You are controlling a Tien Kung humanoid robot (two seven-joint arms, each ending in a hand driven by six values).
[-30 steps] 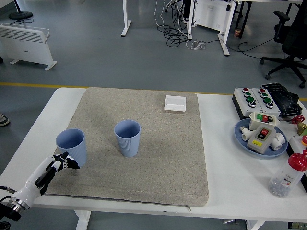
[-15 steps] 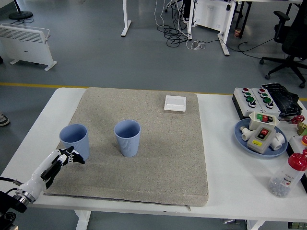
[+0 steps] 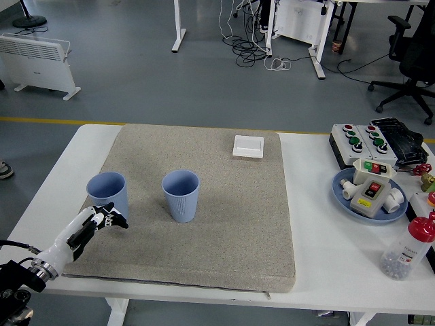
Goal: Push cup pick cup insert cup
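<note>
Two blue cups stand upright on the mat, apart: left cup (image 3: pixel 107 192), right cup (image 3: pixel 181 195). Left hand (image 3: pixel 95 221) touches the left cup's base, fingers (image 3: pixel 117 223) relaxed, holding nothing. Pushing seems underway; next, nudge it rightward before grasping.

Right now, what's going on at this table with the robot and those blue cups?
The robot's left hand is low at the near left of the grey mat, its fingers against the base of the left blue cup, apparently nudging it and not gripping. The second blue cup stands upright to its right, apart from it. Nothing is stacked yet. The right arm is out of view.
</note>
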